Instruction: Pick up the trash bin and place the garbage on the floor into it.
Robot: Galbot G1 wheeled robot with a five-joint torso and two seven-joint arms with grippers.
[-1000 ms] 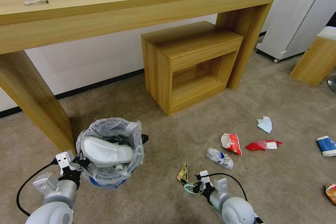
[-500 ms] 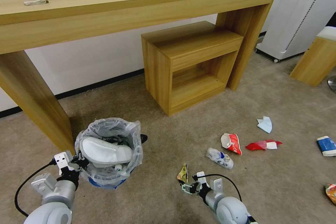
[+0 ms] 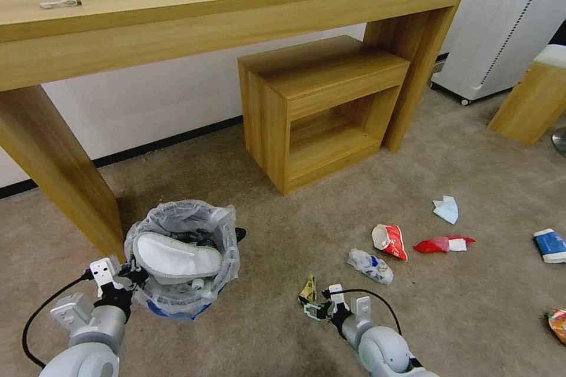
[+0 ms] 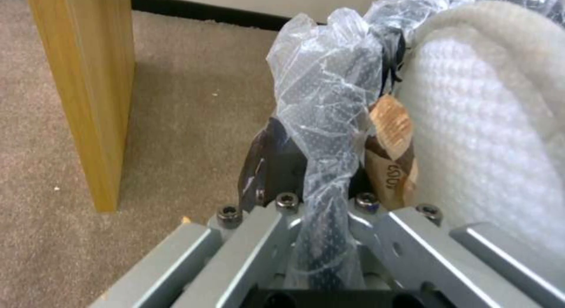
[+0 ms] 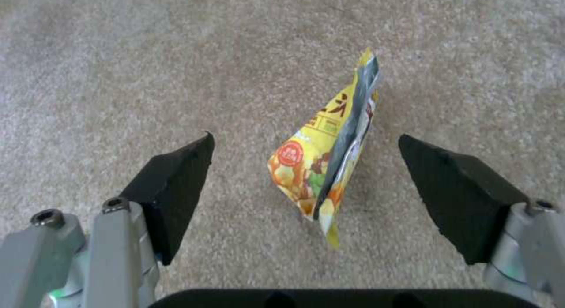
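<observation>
Your round blue trash bin (image 3: pixel 181 262) with its crinkly clear liner sits on the carpet just beside the long wooden desk's leg (image 3: pixel 56 171), and your left claw (image 3: pixel 125 274) is clamped on its rim. Beyond the bin, away from that leg, your right claw (image 5: pixel 306 191) hangs spread wide around the upright yellow snack wrapper (image 5: pixel 326 160). Centre the pads (image 5: pixel 176 184) on the wrapper, sink to carpet level, then squeeze.
</observation>
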